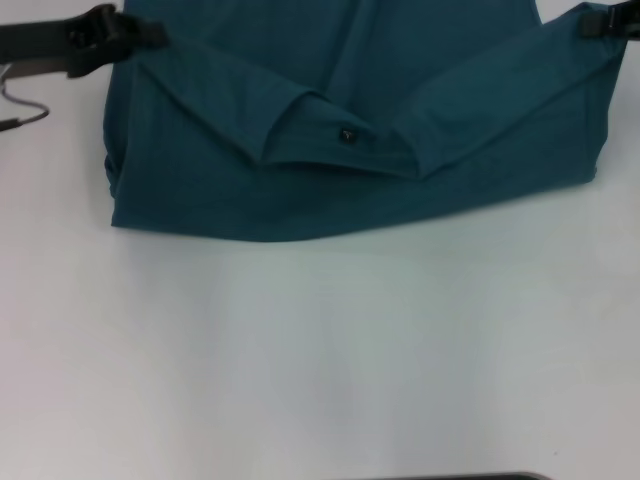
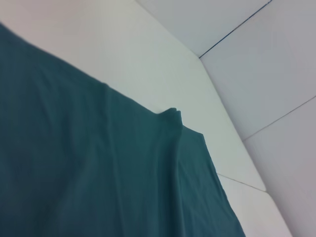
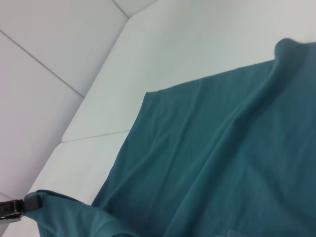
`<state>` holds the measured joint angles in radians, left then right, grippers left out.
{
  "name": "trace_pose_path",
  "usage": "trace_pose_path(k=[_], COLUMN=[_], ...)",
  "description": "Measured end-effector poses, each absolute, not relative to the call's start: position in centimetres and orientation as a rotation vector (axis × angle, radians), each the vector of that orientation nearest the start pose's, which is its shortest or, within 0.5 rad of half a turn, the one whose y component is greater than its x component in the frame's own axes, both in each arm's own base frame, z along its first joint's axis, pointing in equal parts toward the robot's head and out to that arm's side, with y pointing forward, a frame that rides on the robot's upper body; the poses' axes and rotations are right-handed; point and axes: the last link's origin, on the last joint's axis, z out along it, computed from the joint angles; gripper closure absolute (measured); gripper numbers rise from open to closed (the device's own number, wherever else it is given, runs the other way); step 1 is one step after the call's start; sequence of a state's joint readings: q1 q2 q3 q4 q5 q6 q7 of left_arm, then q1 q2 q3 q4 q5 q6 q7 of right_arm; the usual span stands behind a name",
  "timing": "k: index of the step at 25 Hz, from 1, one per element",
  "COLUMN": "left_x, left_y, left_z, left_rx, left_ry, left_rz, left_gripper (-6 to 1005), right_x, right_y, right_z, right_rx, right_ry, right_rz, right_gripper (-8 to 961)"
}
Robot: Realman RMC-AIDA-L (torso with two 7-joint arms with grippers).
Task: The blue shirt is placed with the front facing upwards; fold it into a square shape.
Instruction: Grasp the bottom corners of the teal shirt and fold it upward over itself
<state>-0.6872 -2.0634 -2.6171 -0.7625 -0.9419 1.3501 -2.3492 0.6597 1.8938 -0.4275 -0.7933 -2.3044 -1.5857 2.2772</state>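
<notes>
The blue shirt [image 1: 350,130] lies across the far half of the white table [image 1: 320,350], with its upper part folded over toward me. The ribbed neck and a small dark tag [image 1: 347,134] face up near the middle. My left gripper [image 1: 110,30] pinches the cloth's far left corner. The right wrist view shows that same left gripper [image 3: 15,209] shut on a teal edge [image 3: 44,200]. At the far right corner, my right gripper [image 1: 600,22] holds the fabric edge. The left wrist view shows the teal cloth [image 2: 98,163] draped over the table. No lettering shows.
A thin cable hangs to the left of the shirt, below the left arm. A dark edge [image 1: 450,476] shows at the near side. Past the table edge, both wrist views show pale floor tiles [image 2: 256,59].
</notes>
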Motion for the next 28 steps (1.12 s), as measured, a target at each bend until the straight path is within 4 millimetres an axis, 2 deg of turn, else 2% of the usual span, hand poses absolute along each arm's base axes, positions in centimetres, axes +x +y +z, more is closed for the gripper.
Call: trace_pose_path(k=[7,15,23,28], left_x=[-23.0,-21.7,-20.9,-20.8], left_y=[42.7,44.9,46.8,47.7], left_z=[3.2,3.3,3.2,3.2], left_rx=[-2.152,-2.121,-2.110,-2.082], left_ry=[-1.559,-1.444,-1.278,-1.236], left_rz=[-0.682,-0.639,-0.584,-0.544], left_gripper=[937,937,936,936], right_x=[26.5,25.4,25.5,25.6], right_y=[40.3,42.6,43.5,43.9], right_z=[10.7,9.6,9.2,9.2], right_rx=[-2.234,-2.172,-2.113,-2.084], right_ry=[1.472,1.363,1.326,1.309], right_rz=[0.566,0.551,0.535,0.538], right_gripper=[914,913,912,911])
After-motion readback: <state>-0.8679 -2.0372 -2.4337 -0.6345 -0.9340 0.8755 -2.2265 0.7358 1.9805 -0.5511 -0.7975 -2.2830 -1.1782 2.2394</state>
